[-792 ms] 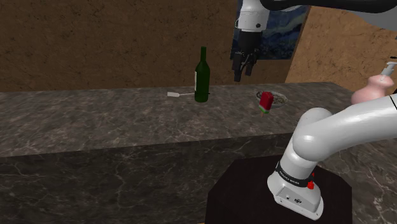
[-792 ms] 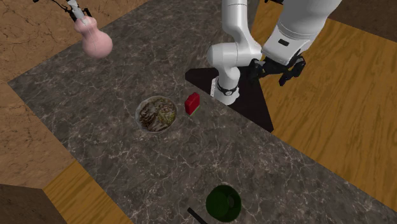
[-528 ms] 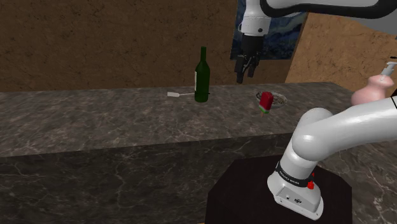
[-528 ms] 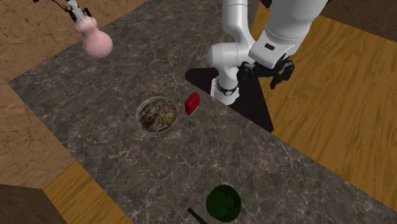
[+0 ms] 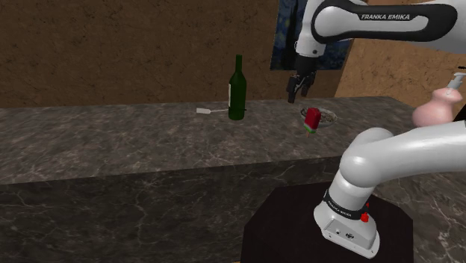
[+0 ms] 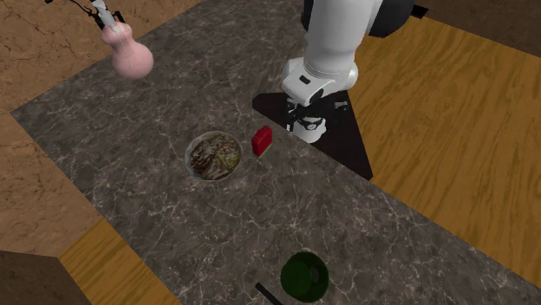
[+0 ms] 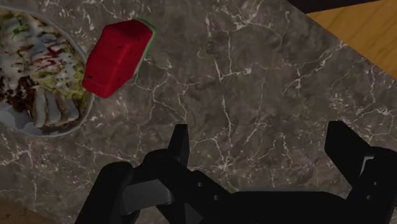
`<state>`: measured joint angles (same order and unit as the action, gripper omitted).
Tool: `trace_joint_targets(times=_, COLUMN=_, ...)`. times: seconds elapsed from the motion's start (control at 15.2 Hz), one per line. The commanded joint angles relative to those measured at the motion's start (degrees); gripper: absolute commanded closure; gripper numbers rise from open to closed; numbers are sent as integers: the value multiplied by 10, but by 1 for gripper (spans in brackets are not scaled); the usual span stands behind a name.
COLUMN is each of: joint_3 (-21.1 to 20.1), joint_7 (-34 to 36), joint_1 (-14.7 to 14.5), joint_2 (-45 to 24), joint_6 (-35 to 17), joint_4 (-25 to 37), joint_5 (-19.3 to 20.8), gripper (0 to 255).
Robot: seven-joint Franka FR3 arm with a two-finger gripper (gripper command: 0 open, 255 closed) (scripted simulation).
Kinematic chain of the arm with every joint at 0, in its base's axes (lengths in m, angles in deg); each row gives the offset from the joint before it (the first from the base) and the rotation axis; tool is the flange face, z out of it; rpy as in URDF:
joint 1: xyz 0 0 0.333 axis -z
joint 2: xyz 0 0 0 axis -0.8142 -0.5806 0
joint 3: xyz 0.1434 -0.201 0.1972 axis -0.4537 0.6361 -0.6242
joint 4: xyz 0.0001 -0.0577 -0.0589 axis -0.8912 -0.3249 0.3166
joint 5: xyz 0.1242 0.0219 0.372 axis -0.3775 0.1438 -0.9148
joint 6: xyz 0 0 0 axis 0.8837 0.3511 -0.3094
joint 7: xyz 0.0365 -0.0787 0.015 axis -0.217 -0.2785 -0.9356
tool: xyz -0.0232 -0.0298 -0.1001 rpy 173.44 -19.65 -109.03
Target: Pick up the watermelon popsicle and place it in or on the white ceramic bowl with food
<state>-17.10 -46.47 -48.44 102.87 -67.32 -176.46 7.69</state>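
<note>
The black gripper (image 7: 259, 145) hangs above the dark marble counter (image 7: 267, 70) with its two fingers spread wide and nothing between them. The red watermelon popsicle (image 7: 118, 57) lies on the counter right by the rim of the white bowl (image 7: 48, 130) of food, off to one side of the gripper. A green bottle (image 5: 237, 88) stands farther along.
</note>
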Motion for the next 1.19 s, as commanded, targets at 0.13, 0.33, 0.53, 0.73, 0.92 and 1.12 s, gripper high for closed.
trace_joint_targets(times=0.13, joint_3=46, joint_7=-25, joint_1=31, joint_2=0, joint_6=-47, joint_4=-31, joint_5=40, gripper=0)
trace_joint_targets(times=0.33, joint_3=82, joint_7=-42, joint_1=55, joint_2=-5, joint_6=-85, joint_4=-50, joint_5=70, gripper=0)
trace_joint_targets(times=0.53, joint_3=120, joint_7=-59, joint_1=78, joint_2=-17, joint_6=-124, joint_4=-64, joint_5=98, gripper=0)
trace_joint_targets(times=0.73, joint_3=145, joint_7=-69, joint_1=91, joint_2=-30, joint_6=-157, joint_4=-76, joint_5=116, gripper=0)
trace_joint_targets(times=0.92, joint_3=152, joint_7=-68, joint_1=93, joint_2=-36, joint_6=-183, joint_4=-95, joint_5=122, gripper=0)
trace_joint_targets(times=1.12, joint_3=160, joint_7=-67, joint_1=94, joint_2=-44, joint_6=-209, joint_4=-113, joint_5=128, gripper=0)
